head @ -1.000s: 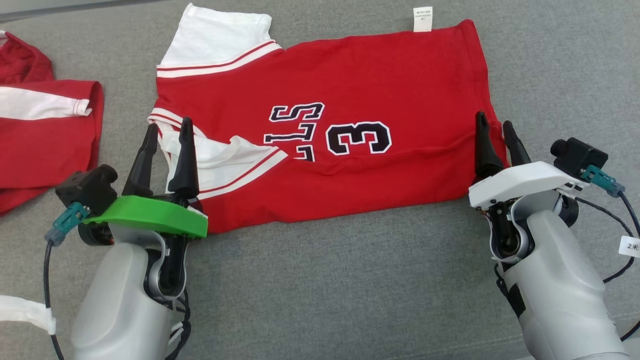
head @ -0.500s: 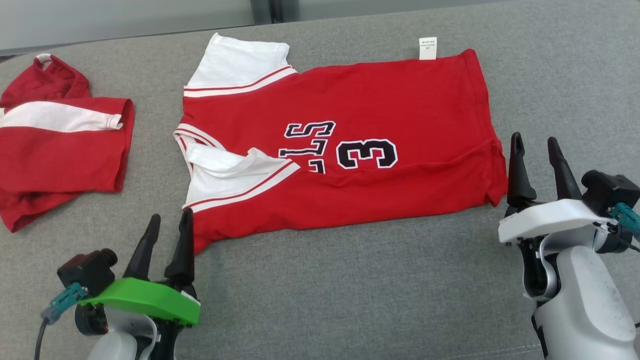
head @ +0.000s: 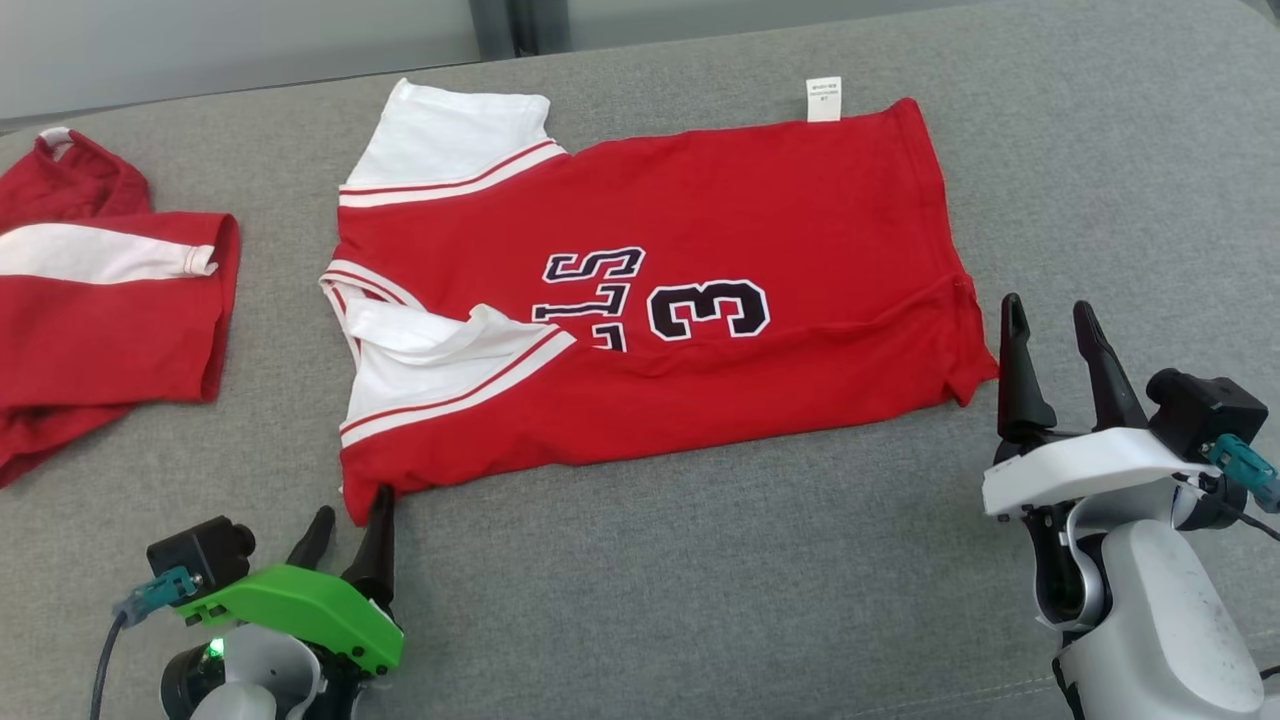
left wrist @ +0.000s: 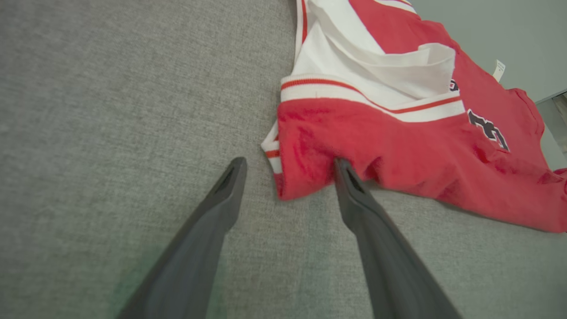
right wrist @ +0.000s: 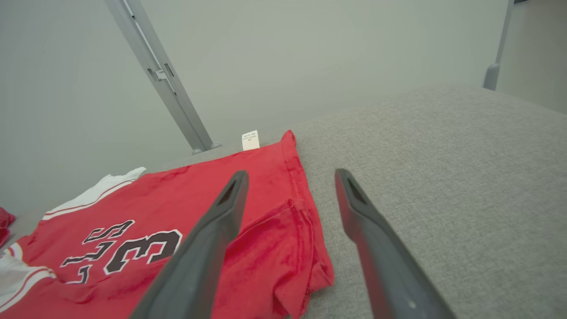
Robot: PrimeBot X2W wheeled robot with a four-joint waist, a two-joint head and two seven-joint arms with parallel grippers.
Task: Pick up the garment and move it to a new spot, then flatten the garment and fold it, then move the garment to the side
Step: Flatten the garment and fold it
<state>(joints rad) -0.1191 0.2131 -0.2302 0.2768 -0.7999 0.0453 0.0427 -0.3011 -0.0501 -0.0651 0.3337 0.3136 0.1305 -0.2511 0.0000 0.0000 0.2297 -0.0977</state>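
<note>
The garment (head: 700, 300) is a red jersey with white sleeves and a black "3", lying folded lengthwise on the grey cushion (head: 700, 580). My left gripper (head: 352, 508) stands open at the jersey's near left corner. In the left wrist view that corner of the garment (left wrist: 398, 146) lies between the fingertips of the left gripper (left wrist: 289, 163), and one finger (left wrist: 354, 195) touches its hem. My right gripper (head: 1047, 305) is open just right of the jersey's near right corner and holds nothing. From the right wrist, the right gripper (right wrist: 291, 173) hovers over the hem of the garment (right wrist: 177, 208).
A second red and white garment (head: 100, 310) lies crumpled at the far left. A grey metal post (right wrist: 164, 79) rises behind the cushion's back edge, with a pale wall beyond. Bare grey fabric stretches along the near side and to the right.
The head camera has shifted. Both grippers have drawn back from the jersey's near edge, the left down to the near left corner, the right off to the side. Both stayed open.
</note>
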